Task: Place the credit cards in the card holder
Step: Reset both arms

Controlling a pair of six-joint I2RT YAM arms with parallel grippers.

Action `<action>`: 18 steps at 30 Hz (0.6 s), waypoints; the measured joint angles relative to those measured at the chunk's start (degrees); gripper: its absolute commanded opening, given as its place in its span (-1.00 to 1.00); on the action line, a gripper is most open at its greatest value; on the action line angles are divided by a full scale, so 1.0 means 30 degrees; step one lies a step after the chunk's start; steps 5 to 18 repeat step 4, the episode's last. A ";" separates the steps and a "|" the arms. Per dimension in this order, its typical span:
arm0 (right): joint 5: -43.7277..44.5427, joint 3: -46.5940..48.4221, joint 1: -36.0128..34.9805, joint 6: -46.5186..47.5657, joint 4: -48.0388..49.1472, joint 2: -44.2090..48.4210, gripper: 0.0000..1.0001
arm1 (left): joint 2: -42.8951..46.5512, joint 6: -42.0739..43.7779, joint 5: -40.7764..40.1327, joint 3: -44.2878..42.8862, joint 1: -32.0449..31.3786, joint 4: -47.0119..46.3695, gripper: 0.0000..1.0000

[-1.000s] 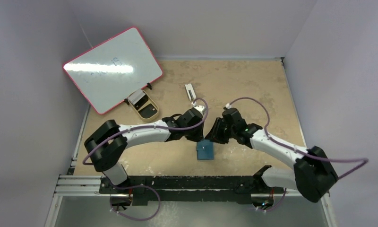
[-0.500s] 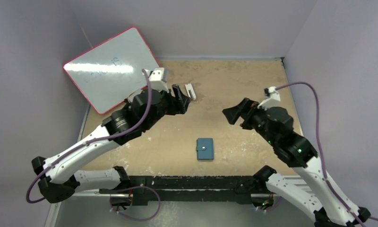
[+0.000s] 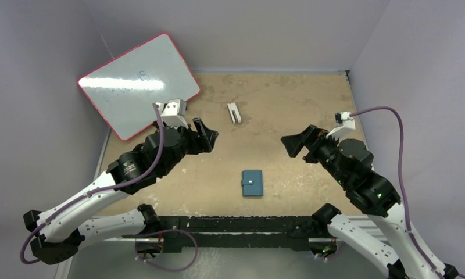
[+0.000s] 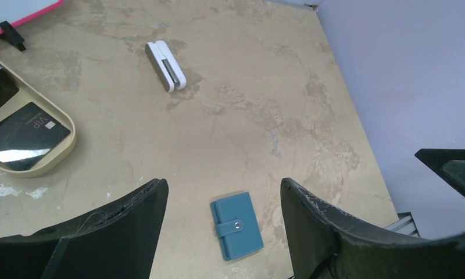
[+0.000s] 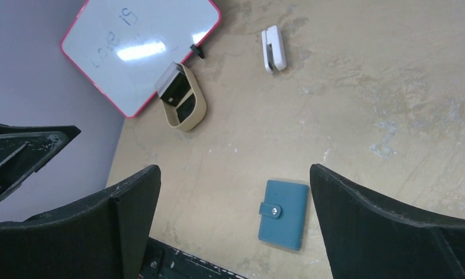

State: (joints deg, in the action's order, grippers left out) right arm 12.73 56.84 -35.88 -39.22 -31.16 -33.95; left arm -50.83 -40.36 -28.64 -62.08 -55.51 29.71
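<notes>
The teal card holder [image 3: 253, 183] lies shut on the table, its strap snapped, near the front edge and between the two arms. It shows below both wrist cameras [image 4: 237, 225] [image 5: 283, 214]. Both grippers hang high above it, apart from it. My left gripper [image 3: 206, 136] [image 4: 221, 185] is open and empty, up and to the holder's left. My right gripper [image 3: 294, 142] [image 5: 235, 170] is open and empty, up and to its right. A dark credit card [image 4: 24, 136] marked VIP lies in the tan tray [image 4: 64, 152]; dark cards [image 5: 186, 107] also show in the right wrist view.
A white oblong block [image 3: 234, 113] [image 4: 166, 65] lies at the back middle of the table. A pink-rimmed whiteboard [image 3: 138, 84] [image 5: 140, 46] leans at the back left, beside the tan tray [image 5: 196, 113]. My left arm hides the tray in the top view. Grey walls close in on three sides.
Both grippers were low at the card holder a second ago. They have opened, risen and drawn apart, left arm to the left, right arm to the right. The holder stays put.
</notes>
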 measured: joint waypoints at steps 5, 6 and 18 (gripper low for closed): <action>-0.0073 -0.0401 0.0000 -0.0044 -0.0044 -0.0080 0.99 | 0.0029 -0.0051 -0.0175 0.0197 0.0000 0.0117 0.43; -0.0073 -0.0401 0.0000 -0.0044 -0.0044 -0.0080 0.99 | 0.0029 -0.0051 -0.0175 0.0197 0.0000 0.0117 0.43; -0.0073 -0.0401 0.0000 -0.0044 -0.0044 -0.0080 0.99 | 0.0029 -0.0051 -0.0175 0.0197 0.0000 0.0117 0.43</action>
